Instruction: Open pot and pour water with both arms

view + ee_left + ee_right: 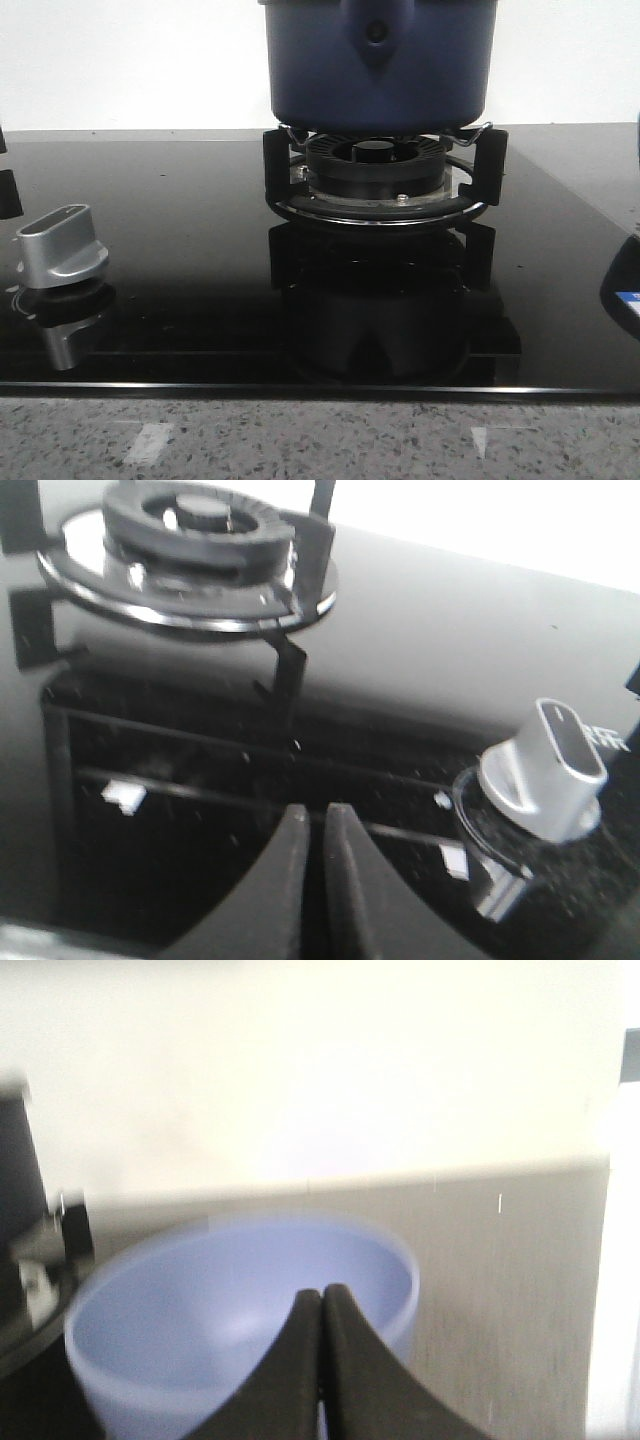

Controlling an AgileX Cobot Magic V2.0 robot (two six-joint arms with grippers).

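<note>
Pot [376, 62], dark navy, upright on the burner [377, 165] at the far middle of the black glass hob [180, 230]; top cut off by the front view's edge, so lid state impossible to tell. Straight matte sides vertical, axis standing plumb. Teardrop handle mount [375, 38] on the near face, turned toward the camera, tip pointing down, small round hole in its middle. Base resting on the black prongs [274, 163] and thin wire supports above the ribbed ring.

Silver knob [62, 248] at the near left of the hob, well apart from the burner, mirrored in the glass. Speckled table [320, 440] edge along the front.

Left gripper [312, 825] closed on nothing, fingertips all but touching, over the hob with the knob just beside it and the burner farther off.

Right gripper [322, 1305] likewise shut and empty, poised over a pale blue bowl [240, 1310]; view blurred, bowl apparently empty, seemingly standing beside the hob's edge on the grey surface
</note>
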